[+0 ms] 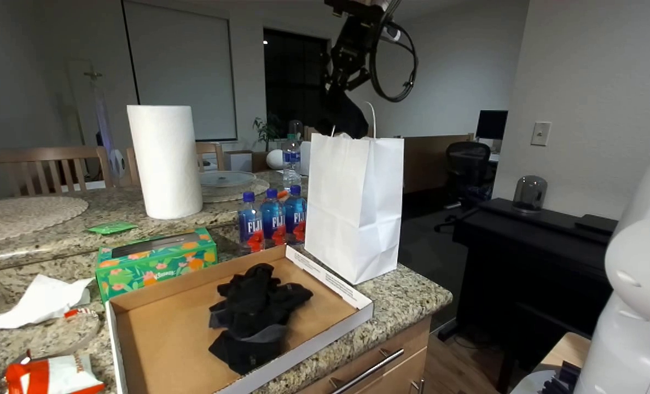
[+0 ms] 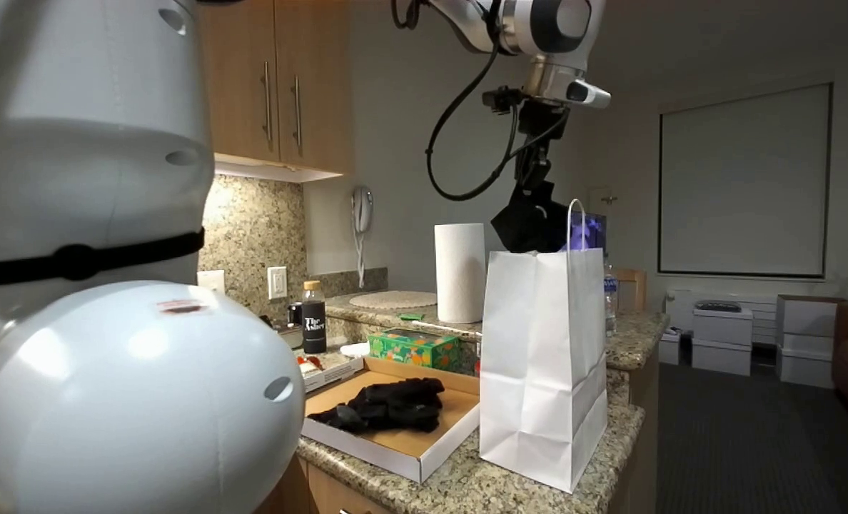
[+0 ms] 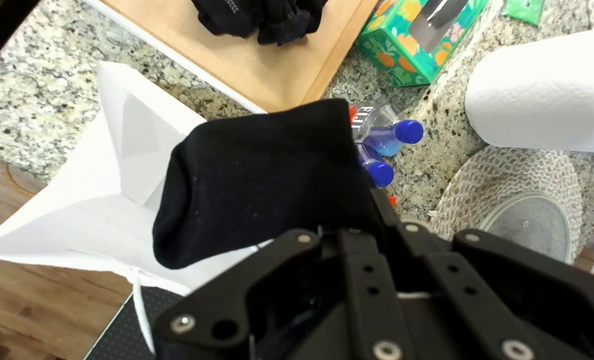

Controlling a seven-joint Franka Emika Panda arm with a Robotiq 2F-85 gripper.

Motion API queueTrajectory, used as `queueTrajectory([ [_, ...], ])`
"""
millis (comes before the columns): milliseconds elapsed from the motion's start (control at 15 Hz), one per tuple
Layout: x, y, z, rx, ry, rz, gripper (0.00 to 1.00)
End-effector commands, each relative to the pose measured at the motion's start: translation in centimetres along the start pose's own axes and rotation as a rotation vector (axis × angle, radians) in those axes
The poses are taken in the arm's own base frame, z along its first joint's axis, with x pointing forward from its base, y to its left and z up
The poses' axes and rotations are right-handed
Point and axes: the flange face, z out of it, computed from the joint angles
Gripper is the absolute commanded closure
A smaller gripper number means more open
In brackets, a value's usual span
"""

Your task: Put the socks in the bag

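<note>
A black sock [image 3: 262, 180] hangs from my gripper [image 1: 338, 92], whose fingers are shut on it. Both exterior views put this sock at the rim of the white paper bag [image 1: 352, 208], and its lowest part drops behind the near edge. Seen from the wrist, the sock covers part of the mouth of the bag [image 3: 87, 215], which stands upright and open below. The bag's interior is mostly hidden. More black socks [image 1: 254, 314] lie heaped in the shallow cardboard box beside the bag. The same heap of socks [image 2: 395, 403] shows in the other camera's picture.
The cardboard box [image 1: 161, 328] lies against the bag's foot. Three bottles [image 1: 273, 216], a green tissue box [image 1: 158, 262] and a paper towel roll [image 1: 166, 164] stand behind. A twisted handle [image 2: 576, 221] rises from the bag. The counter's edge [image 1: 440, 301] runs close to the bag.
</note>
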Motion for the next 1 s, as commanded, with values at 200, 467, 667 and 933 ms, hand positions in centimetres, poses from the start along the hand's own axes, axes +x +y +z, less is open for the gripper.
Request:
queueTrajectory([
  [200, 0.4, 4.7, -3.0, 0.191, -0.055, -0.064, 0.92],
  [467, -1.1, 4.7, -5.2, 0.253, -0.043, -0.138, 0.92],
  [667, -1.6, 5.0, -7.7, 0.307, -0.015, -0.129, 0.92],
  [933, -0.6, 6.2, -9.0, 0.364, -0.015, -0.089, 0.92],
])
